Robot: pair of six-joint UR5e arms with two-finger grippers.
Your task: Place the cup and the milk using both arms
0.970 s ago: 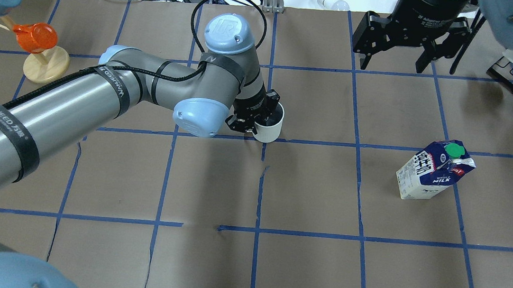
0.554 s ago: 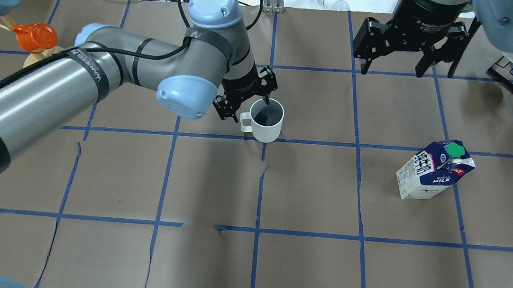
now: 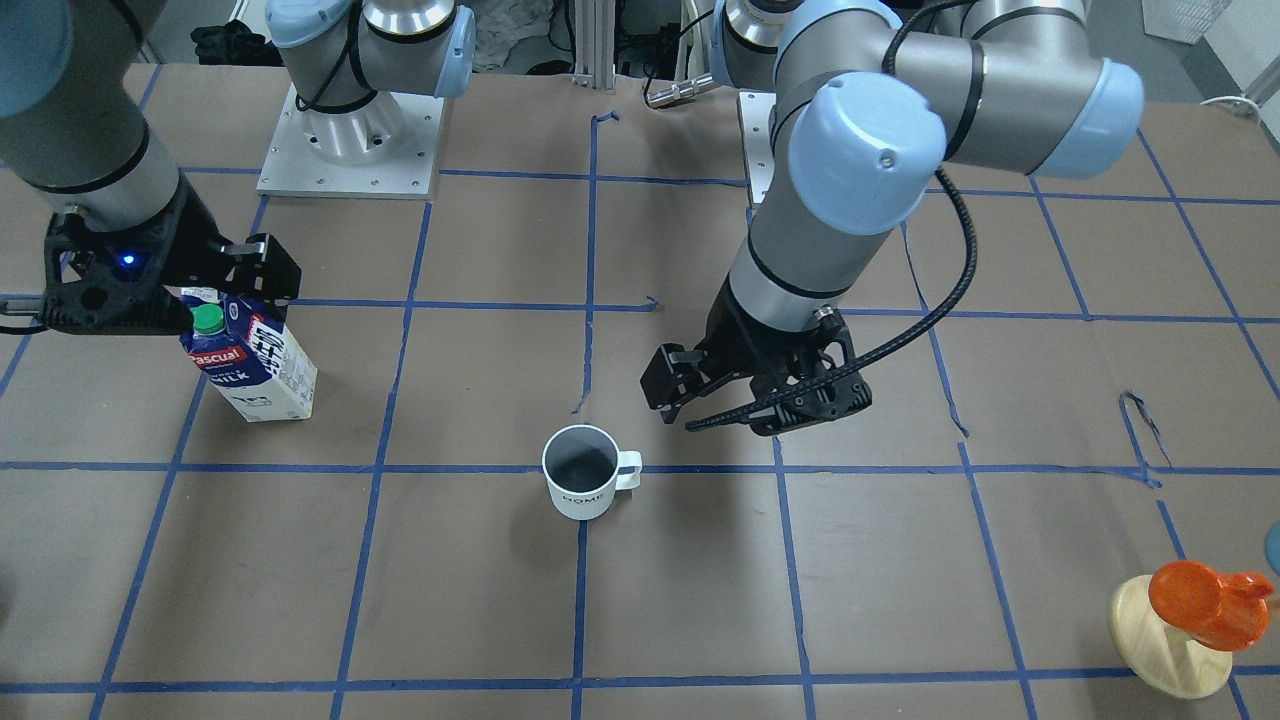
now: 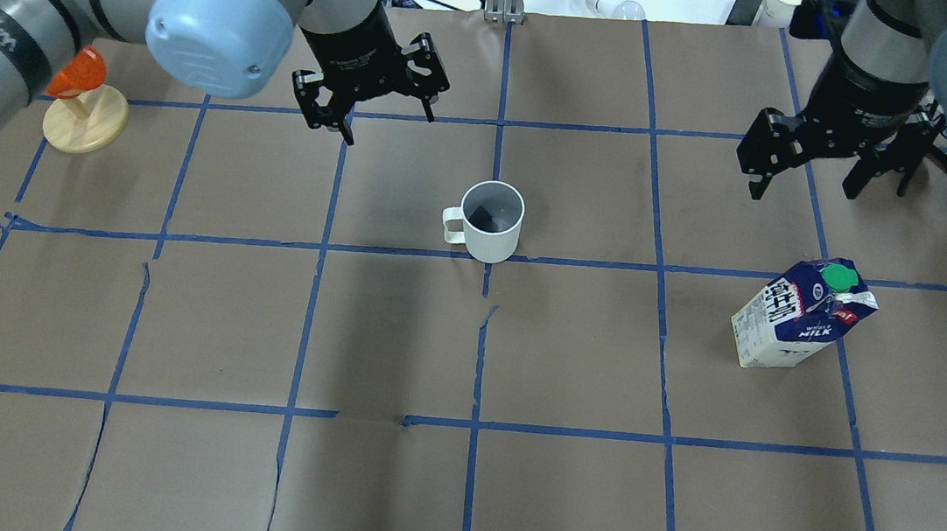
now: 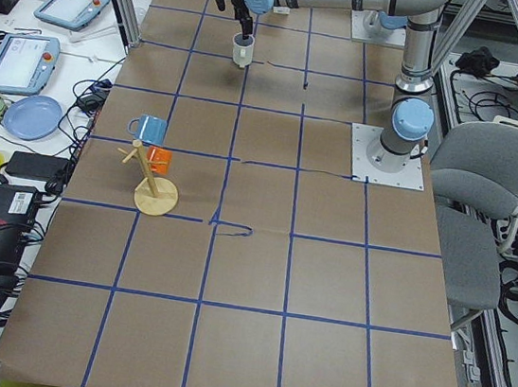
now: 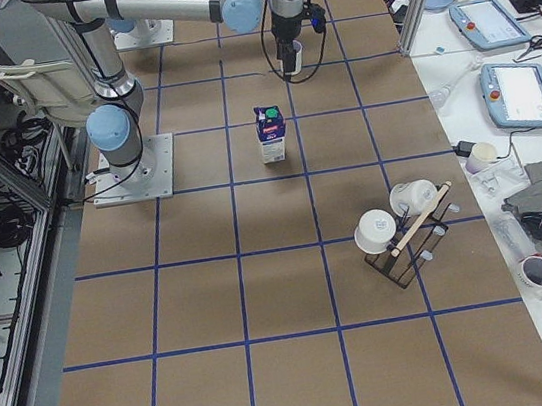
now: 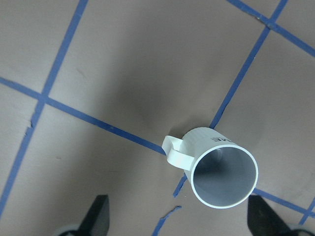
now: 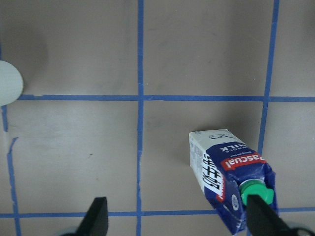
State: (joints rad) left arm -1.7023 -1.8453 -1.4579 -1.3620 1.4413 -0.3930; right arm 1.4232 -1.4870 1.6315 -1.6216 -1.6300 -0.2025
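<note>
The white cup (image 4: 491,223) stands upright near the table's middle, handle toward my left side; it also shows in the front view (image 3: 580,485) and in the left wrist view (image 7: 224,172). My left gripper (image 4: 390,125) is open and empty, raised and away from the cup a little to its left; it also shows in the left wrist view (image 7: 181,219). The blue and white milk carton (image 4: 798,317) stands apart on the right. My right gripper (image 4: 802,193) is open and empty, high above the table just beyond the milk, which shows in the right wrist view (image 8: 231,182).
A wooden mug tree with an orange cup (image 4: 84,115) stands at the far left, and a blue cup (image 5: 148,128) hangs on it. A black rack with white cups (image 6: 406,229) stands at the far right. Blue tape lines grid the brown table cover (image 4: 570,355).
My left gripper opened off the cup, rose and drew back a little to the left. The cup stays where it was. My right gripper moved right and nearer the milk.
</note>
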